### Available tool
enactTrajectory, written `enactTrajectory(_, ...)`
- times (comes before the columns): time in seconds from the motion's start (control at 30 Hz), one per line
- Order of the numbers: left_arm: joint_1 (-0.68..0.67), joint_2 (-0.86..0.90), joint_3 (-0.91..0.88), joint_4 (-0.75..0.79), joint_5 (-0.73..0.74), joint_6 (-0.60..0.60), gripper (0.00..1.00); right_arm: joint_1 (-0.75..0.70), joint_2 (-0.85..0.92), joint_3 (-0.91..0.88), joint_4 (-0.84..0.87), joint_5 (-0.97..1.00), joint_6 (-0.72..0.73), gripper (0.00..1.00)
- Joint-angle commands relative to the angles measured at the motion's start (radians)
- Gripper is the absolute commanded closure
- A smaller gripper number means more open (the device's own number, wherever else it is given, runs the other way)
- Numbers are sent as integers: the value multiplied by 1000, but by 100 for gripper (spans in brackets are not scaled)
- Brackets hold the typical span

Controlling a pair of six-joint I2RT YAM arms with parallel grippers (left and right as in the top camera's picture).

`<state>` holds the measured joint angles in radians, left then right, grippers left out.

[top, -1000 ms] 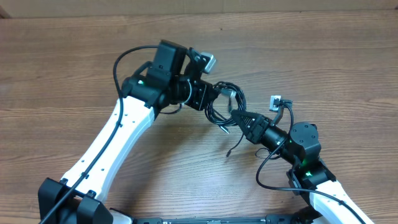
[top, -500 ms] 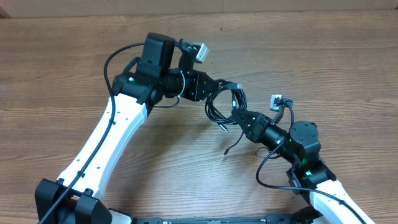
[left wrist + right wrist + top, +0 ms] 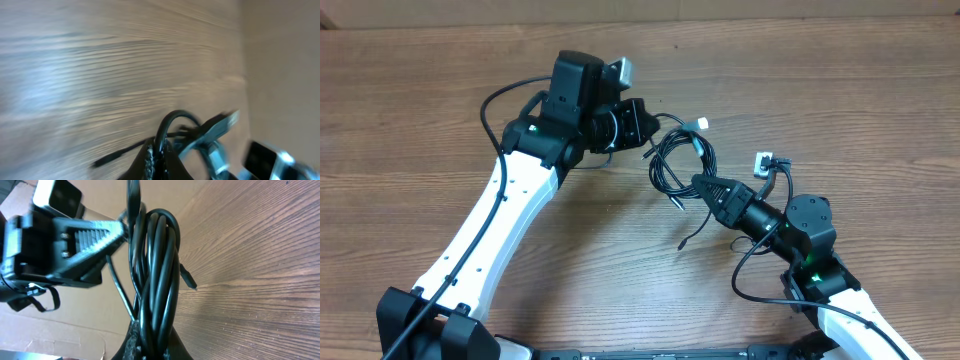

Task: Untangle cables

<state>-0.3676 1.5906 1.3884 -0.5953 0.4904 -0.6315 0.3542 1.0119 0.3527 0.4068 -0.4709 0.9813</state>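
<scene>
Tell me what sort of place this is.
Probably a robotics lab or test bench: a left arm and right arm working at a wood-grain table, a cardboard backdrop behind it, and a bundle of black cables between them.

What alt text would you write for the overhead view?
Two robot arms hold a bundle of thin black cables between them over a wooden table. The right gripper is shut on the bundle; the left gripper is shut on one strand with a silver plug.
</scene>
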Motion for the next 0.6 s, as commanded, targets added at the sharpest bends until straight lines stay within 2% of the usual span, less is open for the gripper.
enactTrajectory(0.0,21,-22,26,-35,-308,-126,96,6,0,0,-1,-27,-5,96)
enactTrajectory(0.27,21,-22,26,-148,-423,-139,96,6,0,0,-2,-6,-5,96)
enactTrajectory(0.37,21,-22,26,-143,-397,-92,66,6,0,0,-2,-1,-5,96)
enactTrajectory(0.43,21,-22,26,-107,-314,60,51,6,0,0,-2,-1,-5,96)
enactTrajectory(0.5,21,-22,26,-71,-209,224,32,6,0,0,-5,-1,-5,96)
enactTrajectory(0.57,21,-22,26,-37,-105,338,12,6,0,0,-14,-1,-5,96)
